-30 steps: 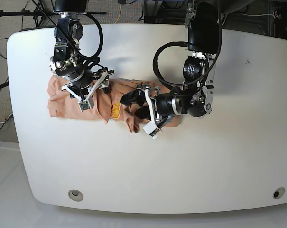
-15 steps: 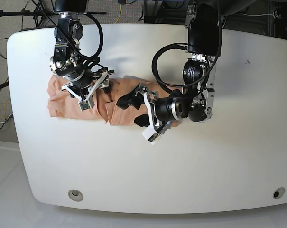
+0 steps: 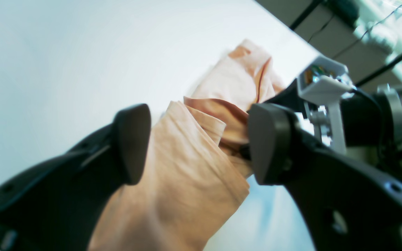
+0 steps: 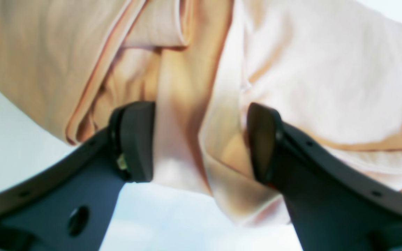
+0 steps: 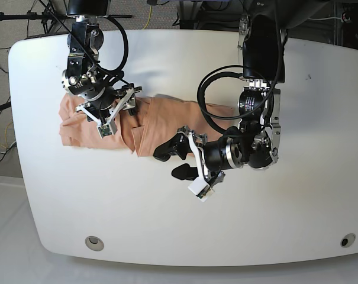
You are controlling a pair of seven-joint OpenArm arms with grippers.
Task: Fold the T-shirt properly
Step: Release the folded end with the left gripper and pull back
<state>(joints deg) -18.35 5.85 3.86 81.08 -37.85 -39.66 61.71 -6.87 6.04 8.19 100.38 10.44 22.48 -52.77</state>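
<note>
The T-shirt (image 5: 116, 121) lies bunched in a long peach band across the upper left of the base view, on the white table (image 5: 297, 195); the right gripper (image 5: 110, 109) sits over its left part, fingers apart with cloth between them, not pinched; the left gripper (image 5: 173, 160) hangs at the band's lower right edge, fingers spread wide, nothing between them.

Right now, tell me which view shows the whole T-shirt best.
The base view: the T-shirt lies stretched across the table, nearly all visible. The left wrist view shows one folded end; the right wrist view, blurred folds only.
</note>
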